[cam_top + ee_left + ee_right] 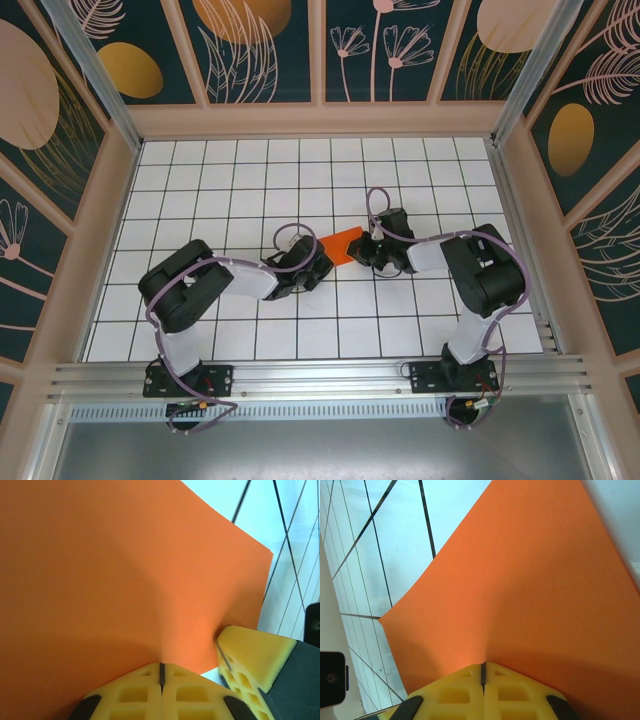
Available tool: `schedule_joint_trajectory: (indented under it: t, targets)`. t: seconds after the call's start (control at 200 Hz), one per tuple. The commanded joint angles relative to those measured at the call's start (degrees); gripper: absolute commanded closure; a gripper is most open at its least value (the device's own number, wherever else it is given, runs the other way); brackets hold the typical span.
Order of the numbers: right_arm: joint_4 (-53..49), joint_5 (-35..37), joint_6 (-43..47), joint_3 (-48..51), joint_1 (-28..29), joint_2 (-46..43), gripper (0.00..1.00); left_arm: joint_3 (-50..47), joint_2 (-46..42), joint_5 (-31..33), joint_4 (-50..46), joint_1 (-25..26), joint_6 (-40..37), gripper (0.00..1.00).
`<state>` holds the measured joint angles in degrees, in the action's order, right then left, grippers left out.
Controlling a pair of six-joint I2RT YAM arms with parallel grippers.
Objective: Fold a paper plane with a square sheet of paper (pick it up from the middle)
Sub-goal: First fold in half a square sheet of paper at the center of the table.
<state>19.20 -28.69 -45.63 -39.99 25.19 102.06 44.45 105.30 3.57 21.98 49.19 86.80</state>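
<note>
The square sheet of paper [343, 242] is bright orange and lies between my two grippers on the middle of the white grid table [230, 180]. My left gripper [318, 263] presses on it, in from its left edge. In the left wrist view the yellow jaws of the left gripper [161, 672] are shut on the paper [110, 570], which bows upward from the grip. The right gripper's fingers [252, 652] are at the paper's lower right edge there. My right gripper [363, 249] presses on the opposite side. In the right wrist view the right gripper [483, 672] is shut on the paper [530, 590].
Pale wooden walls with dark floral panels [320, 115] close in the table on three sides. An aluminium rail [320, 378] carrying both arm bases runs along the near edge. Open grid tiles lie behind and to both sides of the arms.
</note>
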Motion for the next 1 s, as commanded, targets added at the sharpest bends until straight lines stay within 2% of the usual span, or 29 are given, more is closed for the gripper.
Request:
schedule_joint_trajectory:
  t: [0.0, 0.28, 0.62, 0.866, 0.996]
  targets:
    - [-5.3, 3.43, -0.24, 2.21, -0.4, 0.93, 1.0, -3.77, -2.01, 4.69, -10.19, -0.15, 3.53, 1.0]
    - [-5.16, 3.75, -0.08, 2.85, -1.05, 1.31, 1.0, -6.77, -6.1, 7.4, -14.92, -0.2, 5.92, 1.0]
    - [-4.3, 3.68, -0.15, 3.16, -1.28, 2.04, 1.0, -8.14, -11.96, 9.09, -18.53, -3.04, 2.23, 1.0]
    - [-7.32, 4.58, 2.87, 0.03, -1.26, -0.54, 1.0, -5.7, -16.51, 9.52, -20.74, -7.27, -7.37, 1.0]
    - [-12.0, 6.2, 6.55, -4.35, -0.55, -3.6, 1.0, -2.74, -19.03, 10.42, -24.34, -9.89, -14.0, 0.9]
